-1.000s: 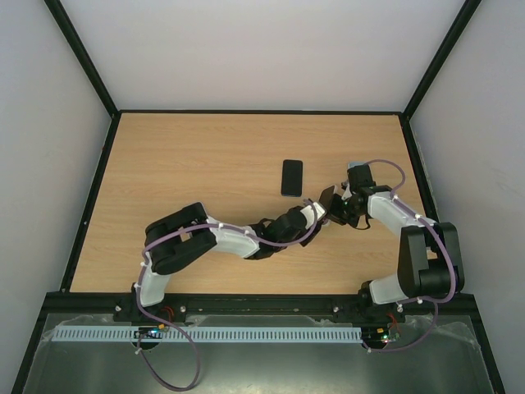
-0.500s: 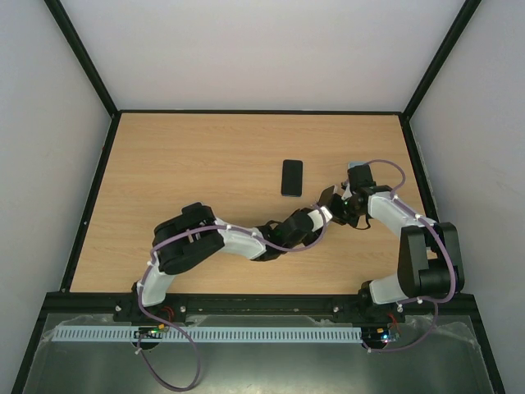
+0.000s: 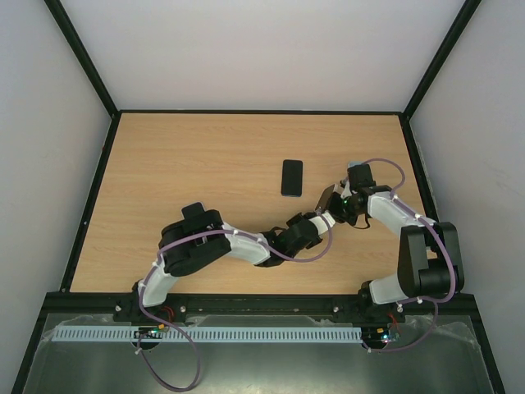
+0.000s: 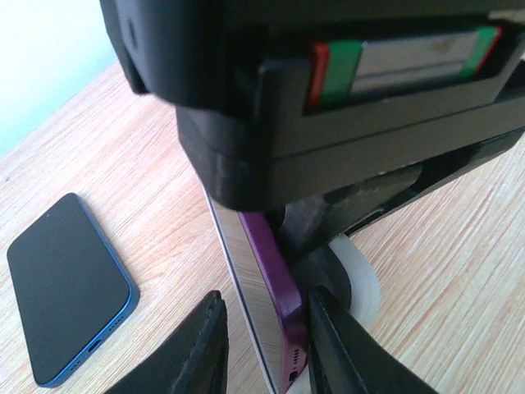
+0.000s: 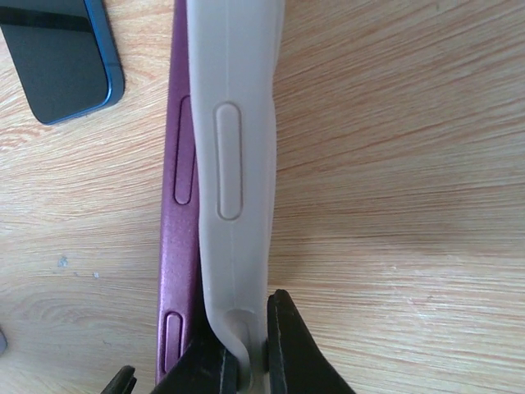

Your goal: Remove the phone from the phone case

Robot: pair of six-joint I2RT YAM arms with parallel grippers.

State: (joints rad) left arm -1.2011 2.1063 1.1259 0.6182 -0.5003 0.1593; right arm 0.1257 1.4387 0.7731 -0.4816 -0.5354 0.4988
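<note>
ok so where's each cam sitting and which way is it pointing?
Top external: high behind the bases, looking down on the table; left arm and right arm show whole, wrists meeting.
Left wrist: low, facing along its own fingers at the purple phone, edge-on; right arm's black body fills the top.
Right wrist: looking down the white case; own fingers pinch it.
Both wrist views share purple phone, case and the flat blue phone.

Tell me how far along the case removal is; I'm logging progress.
Done: one long edge of the purple phone is out of the white case. In hand: right end effector pinches the case; left end effector straddles the phone. Left: pull it fully free.
</note>
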